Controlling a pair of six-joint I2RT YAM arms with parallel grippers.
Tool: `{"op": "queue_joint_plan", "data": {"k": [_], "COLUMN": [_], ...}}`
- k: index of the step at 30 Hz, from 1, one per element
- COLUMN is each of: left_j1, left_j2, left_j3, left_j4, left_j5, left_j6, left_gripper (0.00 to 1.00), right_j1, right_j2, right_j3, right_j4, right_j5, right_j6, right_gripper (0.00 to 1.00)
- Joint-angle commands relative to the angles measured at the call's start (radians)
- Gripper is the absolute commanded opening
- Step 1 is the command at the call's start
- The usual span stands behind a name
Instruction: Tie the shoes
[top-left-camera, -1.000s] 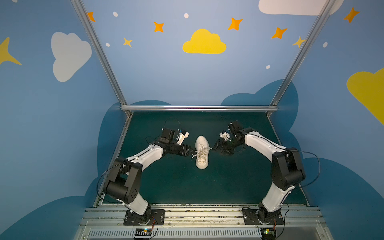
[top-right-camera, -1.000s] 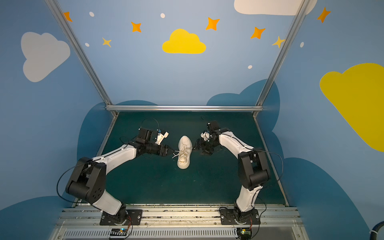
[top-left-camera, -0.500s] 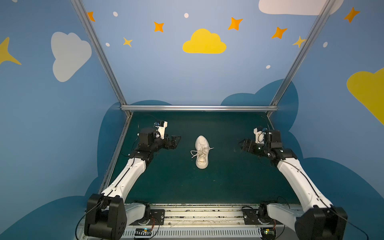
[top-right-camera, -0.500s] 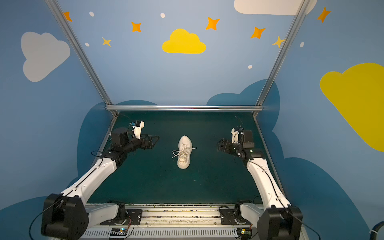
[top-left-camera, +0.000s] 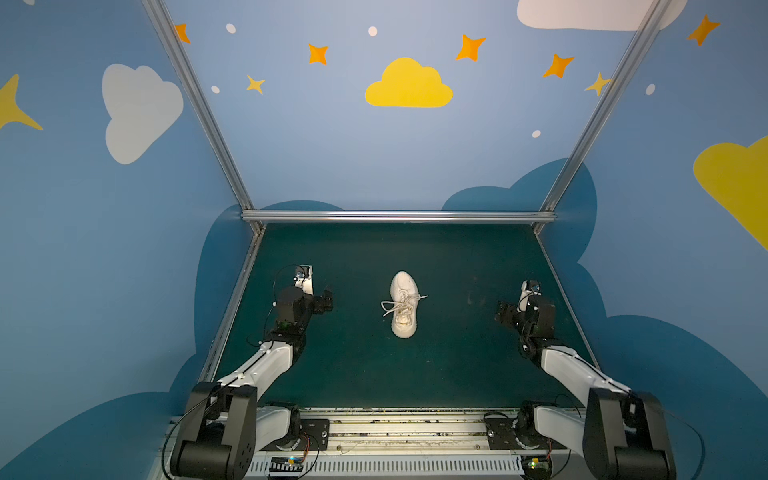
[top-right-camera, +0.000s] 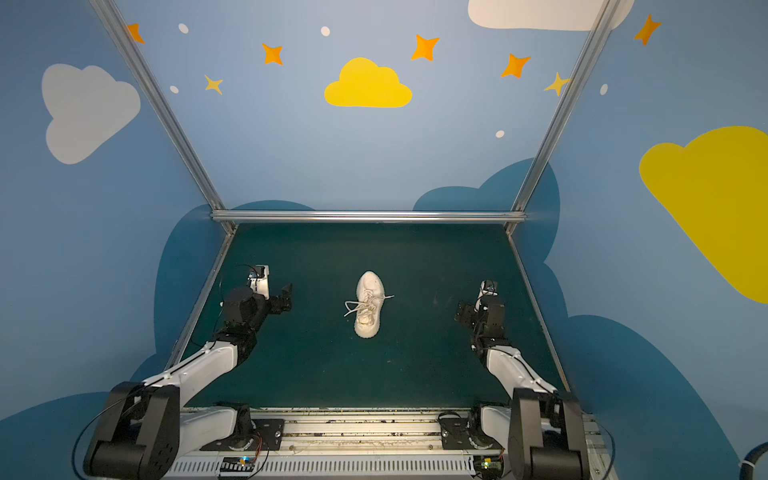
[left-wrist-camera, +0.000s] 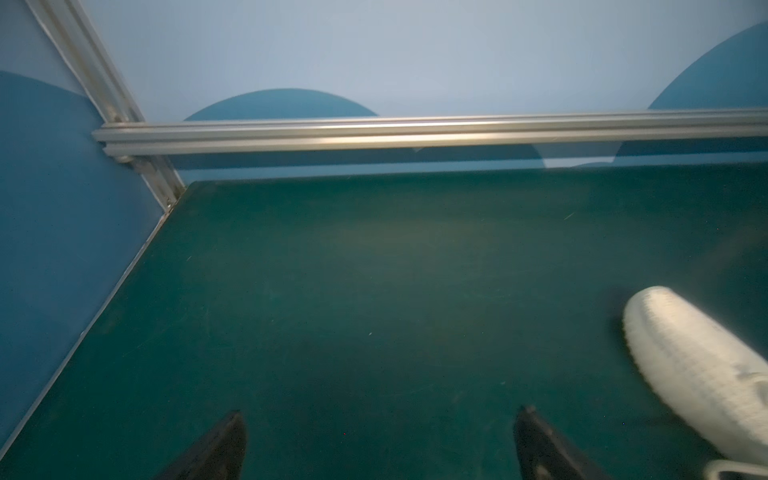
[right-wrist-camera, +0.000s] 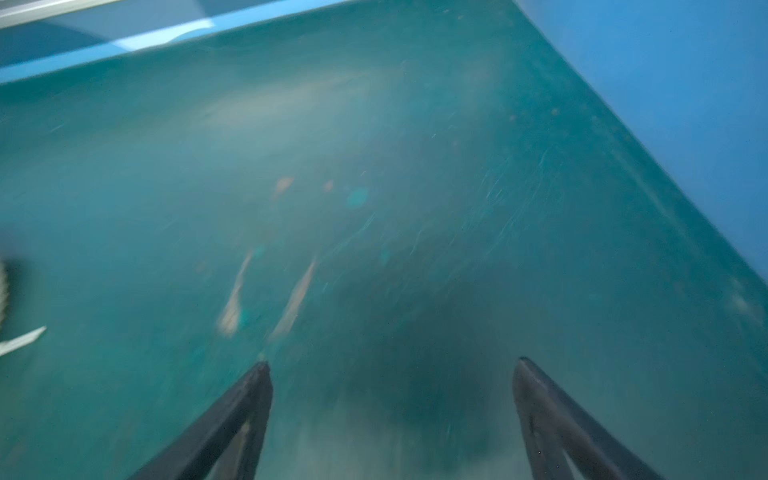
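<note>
- An off-white knit sneaker with a ribbed sole (top-left-camera: 404, 307) is lying in the middle of the dark green bench (top-left-camera: 457, 365), toe pointing far, in both top views.
- Its cream-white laces (top-left-camera: 392, 308) are trailing in loops and loose ends to both sides.
- The left tool (top-left-camera: 325, 300) is hovering well apart on the sneaker's left, fingers spread wide, gripping nothing.
- The right tool (top-left-camera: 504, 312) is hovering well apart on the right, likewise spread and empty.
- The right wrist view is blurred; the pale strip (right-wrist-camera: 23, 340) at its edge is probably a lace end.

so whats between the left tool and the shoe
Nothing but bare green mat between the left tool and the shoe; its lace loops stop well short. Both top views show it.
</note>
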Motion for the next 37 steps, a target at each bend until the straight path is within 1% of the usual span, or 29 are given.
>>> {"op": "queue_joint_plan", "data": {"k": [1, 2, 3, 4, 5, 6, 7, 8, 9, 10, 12, 15, 16, 17, 19, 20, 21, 22, 25, 37], "left_j1": [0.009, 0.011, 0.014, 0.016, 0.018, 0.016, 0.018, 0.019, 0.026, 0.037, 0.049, 0.053, 0.053, 0.054, 0.056, 0.073, 0.077, 0.081, 0.082, 0.082], "left_j2": [0.023, 0.018, 0.021, 0.027, 0.032, 0.037, 0.056, 0.083, 0.108, 0.144, 0.205, 0.339, 0.35, 0.329, 0.284, 0.293, 0.307, 0.309, 0.293, 0.295], "left_j3": [0.001, -0.001, -0.011, -0.017, -0.017, -0.027, -0.052, -0.086, -0.112, -0.122, -0.121, -0.12, -0.103, -0.077, 0.003, 0.007, 0.005, 0.001, 0.016, 0.015], "left_j4": [0.095, 0.071, 0.08, 0.077, 0.052, 0.055, 0.114, 0.213, 0.299, 0.35, 0.388, 0.544, 0.528, 0.441, 0.212, 0.228, 0.255, 0.266, 0.211, 0.218], "left_j5": [-0.029, -0.024, -0.025, -0.029, -0.023, -0.013, -0.003, -0.011, -0.011, -0.004, 0.025, 0.082, 0.096, 0.093, 0.087, 0.097, 0.072, 0.074, 0.084, 0.082], "left_j6": [0.042, 0.057, 0.057, 0.047, 0.051, 0.06, 0.069, 0.068, 0.047, 0.03, 0.036, 0.045, 0.055, 0.052, 0.056, 0.032, 0.008, 0.002, 0.019, 0.017], "left_gripper": [0.99, 0.99, 0.99, 0.99, 0.99, 0.99, 0.99, 0.99, 0.99, 0.99, 0.99, 0.99, 0.99, 0.99, 0.99, 0.99, 0.99, 0.99, 0.99, 0.99], "right_j1": [-0.009, -0.017, -0.021, -0.019, -0.019, -0.02, -0.019, -0.019, -0.016, -0.012, -0.003, 0.008, 0.011, 0.012, 0.02, 0.021, 0.023, 0.023, 0.024, 0.027], "right_j2": [0.074, 0.102, 0.124, 0.133, 0.144, 0.168, 0.201, 0.219, 0.223, 0.216, 0.203, 0.207, 0.206, 0.209, 0.21, 0.21, 0.21, 0.21, 0.21, 0.212], "right_j3": [0.058, 0.068, 0.065, 0.068, 0.076, 0.063, 0.041, 0.034, 0.039, 0.051, 0.089, 0.094, 0.095, 0.096, 0.099, 0.102, 0.101, 0.103, 0.102, 0.106], "right_j4": [0.118, 0.112, 0.146, 0.14, 0.128, 0.171, 0.257, 0.3, 0.294, 0.255, 0.153, 0.154, 0.151, 0.152, 0.148, 0.142, 0.143, 0.142, 0.143, 0.136], "right_j5": [-0.031, -0.047, -0.07, -0.106, -0.128, -0.133, -0.149, -0.179, -0.191, -0.177, -0.144, -0.122, -0.116, -0.111, -0.097, -0.096, -0.094, -0.093, -0.092, -0.087], "right_j6": [-0.019, -0.005, -0.012, -0.037, -0.033, -0.035, -0.046, -0.074, -0.096, -0.081, -0.062, -0.065, -0.067, -0.067, -0.069, -0.069, -0.069, -0.069, -0.07, -0.072], "right_gripper": [0.9, 0.9, 0.9, 0.9, 0.9, 0.9, 0.9, 0.9, 0.9, 0.9, 0.9, 0.9, 0.9, 0.9, 0.9, 0.9, 0.9, 0.9, 0.9, 0.9]}}
